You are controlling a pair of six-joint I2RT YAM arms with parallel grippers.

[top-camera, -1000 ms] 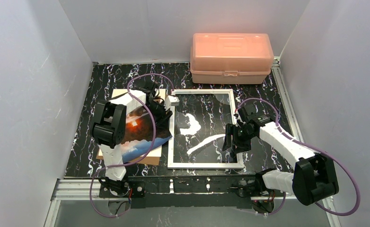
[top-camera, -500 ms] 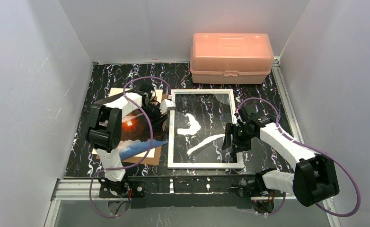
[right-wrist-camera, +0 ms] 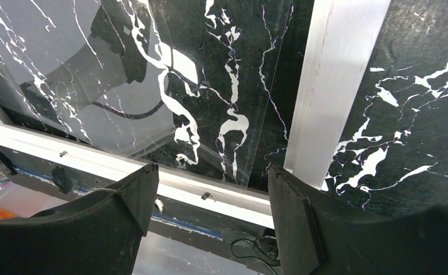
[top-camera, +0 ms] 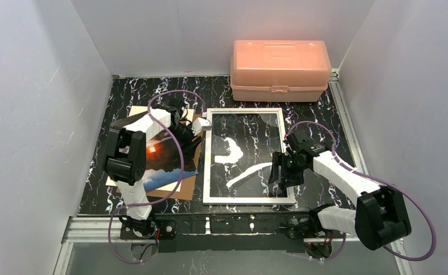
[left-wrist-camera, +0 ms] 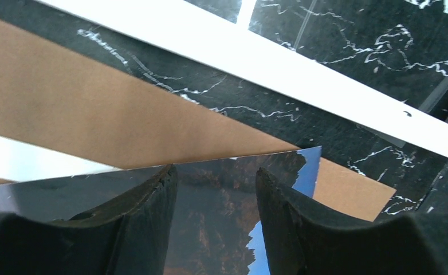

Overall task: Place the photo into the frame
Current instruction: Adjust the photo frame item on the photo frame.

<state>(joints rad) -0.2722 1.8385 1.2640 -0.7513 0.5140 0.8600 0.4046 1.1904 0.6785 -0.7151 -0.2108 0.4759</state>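
Two qualities decide how the photo (top-camera: 163, 163) will handle: it looks thin and glossy, so I judge it light, floppy and slick. It is apt to bow when lifted, slip from a loose pinch and crease or smudge under a hard one. It lies face up, left of centre in the overhead view, on the brown backing board (top-camera: 179, 190). Its right edge is near the left rail of the frame (top-camera: 248, 200), which lies flat in the middle of the picture on the black marbled table (top-camera: 124, 91). The left gripper (left-wrist-camera: 215, 175) sits at the photo's upper right edge with its fingers partly spread. The wrist view shows the print's surface in the gap between them and nothing clenched; whether the tips touch the print I cannot tell. The right gripper (right-wrist-camera: 210, 177) hangs over the frame's right rail, lower right of centre in the overhead view, jaws wide apart and empty. A flat sheet offers no lip, so the likeliest hold is a shallow pinch at a corner worked up or slid past the board's edge. The frame looks stiff, though its clear pane could scratch.
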